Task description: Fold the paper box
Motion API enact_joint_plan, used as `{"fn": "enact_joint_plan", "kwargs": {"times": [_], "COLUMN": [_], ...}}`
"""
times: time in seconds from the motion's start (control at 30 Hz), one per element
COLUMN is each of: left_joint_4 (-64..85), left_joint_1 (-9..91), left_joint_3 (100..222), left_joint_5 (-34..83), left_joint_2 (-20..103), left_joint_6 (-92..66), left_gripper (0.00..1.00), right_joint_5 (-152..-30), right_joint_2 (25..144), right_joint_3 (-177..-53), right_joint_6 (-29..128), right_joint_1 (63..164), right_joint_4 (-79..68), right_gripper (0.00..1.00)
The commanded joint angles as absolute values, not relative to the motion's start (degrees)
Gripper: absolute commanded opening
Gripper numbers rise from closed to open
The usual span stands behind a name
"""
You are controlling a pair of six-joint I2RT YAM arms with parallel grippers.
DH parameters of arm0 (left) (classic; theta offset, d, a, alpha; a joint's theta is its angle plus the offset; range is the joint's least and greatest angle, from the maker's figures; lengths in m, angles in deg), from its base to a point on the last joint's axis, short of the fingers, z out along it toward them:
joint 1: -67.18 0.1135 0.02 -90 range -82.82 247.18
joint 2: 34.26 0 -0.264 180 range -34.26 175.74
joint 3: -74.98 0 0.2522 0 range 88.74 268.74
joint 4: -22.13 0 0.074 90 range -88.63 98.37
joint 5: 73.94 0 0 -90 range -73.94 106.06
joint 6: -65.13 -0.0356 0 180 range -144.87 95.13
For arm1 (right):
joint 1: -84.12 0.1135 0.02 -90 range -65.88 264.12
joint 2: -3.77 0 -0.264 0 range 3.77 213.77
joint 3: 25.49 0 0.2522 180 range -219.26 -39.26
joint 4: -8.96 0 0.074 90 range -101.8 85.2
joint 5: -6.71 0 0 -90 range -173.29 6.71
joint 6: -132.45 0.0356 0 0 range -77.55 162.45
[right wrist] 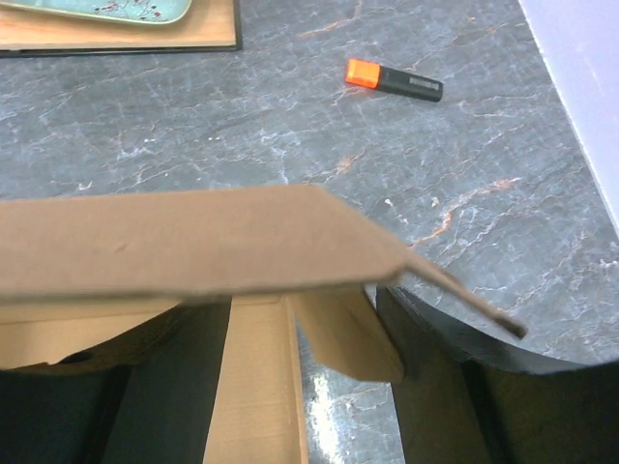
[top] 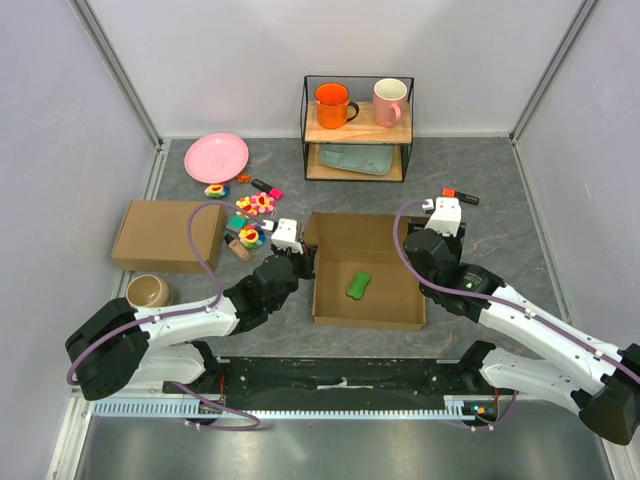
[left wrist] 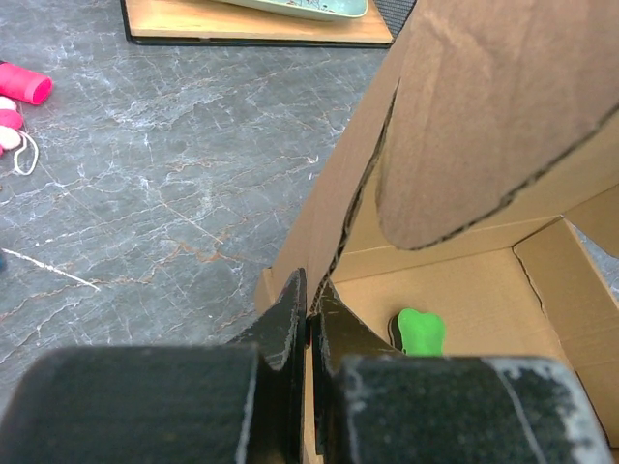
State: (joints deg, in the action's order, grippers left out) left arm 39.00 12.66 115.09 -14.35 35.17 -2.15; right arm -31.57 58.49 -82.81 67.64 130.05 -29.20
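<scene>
The box (top: pixel 385 250) sits mid-bench (top: pixel 480 180) as an open shallow tray, a green toy (top: pixel 358 285) inside. The left gripper (left wrist: pixel 309 290) is pinched tight on its left wall. The right gripper (right wrist: pixel 290 338), jaws wide, straddles a loose flap at the right side. The wall-folding step looks underway; the next move likely means closing on that flap and tucking it inward.

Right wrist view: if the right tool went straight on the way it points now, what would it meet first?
A flap of the paper box, lying across the open right tool, probably comes first. Beyond it only bare table shows. The orange highlighter sits right of that line.
</scene>
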Motion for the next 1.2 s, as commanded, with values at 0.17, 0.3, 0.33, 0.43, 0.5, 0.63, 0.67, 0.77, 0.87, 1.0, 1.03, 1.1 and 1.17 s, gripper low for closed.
{"fn": "enact_joint_plan", "kwargs": {"times": [0.17,0.3,0.33,0.43,0.5,0.63,0.67,0.77,0.87,1.0,1.03,1.1,1.17], "left_joint_4": [33.86,34.03,34.03,34.03,34.03,33.25,32.9,30.7,27.63,25.78,25.25,23.32,21.74], "left_joint_1": [11.99,12.08,12.08,12.08,12.08,12.08,11.99,12.08,12.16,12.08,12.08,12.08,12.16], "left_joint_3": [114.23,114.32,114.41,114.84,115.02,115.46,115.55,116.16,117.04,117.74,118.18,118.71,119.85], "left_joint_5": [-13.38,-13.29,-13.38,-13.29,-13.38,-14.17,-14.52,-15.75,-16.72,-13.74,-13.38,-13.12,-12.85], "left_joint_2": [36.84,36.93,37.02,37.19,37.28,37.37,37.19,36.67,35.26,32.1,30.7,29.38,27.01], "left_joint_6": [-4.57,-4.83,-5.01,-5.1,-5.19,-5.19,-5.19,-4.66,-3.96,-5.8,-6.5,-7.2,-8.26], "left_gripper": [0.02,0.02,0.02,0.02,0.02,0.03,0.03,0.07,0.18,0.34,0.37,0.38,0.4], "right_joint_5": [-30.99,-34.07,-34.68,-37.06,-38.46,-39.44,-39.26,-39.0,-38.91,-38.73,-38.65,-38.73,-39.34], "right_joint_2": [59.4,58.7,58.7,58.61,58.53,58.52,58.52,58.17,58.0,57.65,57.56,57.47,57.29], "right_joint_3": [-84.96,-84.43,-84.26,-83.91,-83.73,-83.12,-82.94,-82.67,-82.67,-82.59,-82.5,-82.41,-82.32], "right_joint_6": [62.05,61.7,61.96,62.92,63.37,64.6,64.69,64.43,64.16,64.16,64.16,64.34,64.25], "right_joint_1": [125.87,125.52,125.61,125.52,125.52,125.61,125.61,125.61,125.61,125.61,125.61,125.52,125.61], "right_joint_4": [-23.53,-22.12,-22.12,-21.94,-21.94,-21.94,-22.03,-22.2,-22.82,-23.52,-23.61,-23.79,-23.87], "right_gripper": [0.68,0.47,0.42,0.28,0.21,0.13,0.11,0.07,0.03,0.0,0.0,0.0,0.0]}}
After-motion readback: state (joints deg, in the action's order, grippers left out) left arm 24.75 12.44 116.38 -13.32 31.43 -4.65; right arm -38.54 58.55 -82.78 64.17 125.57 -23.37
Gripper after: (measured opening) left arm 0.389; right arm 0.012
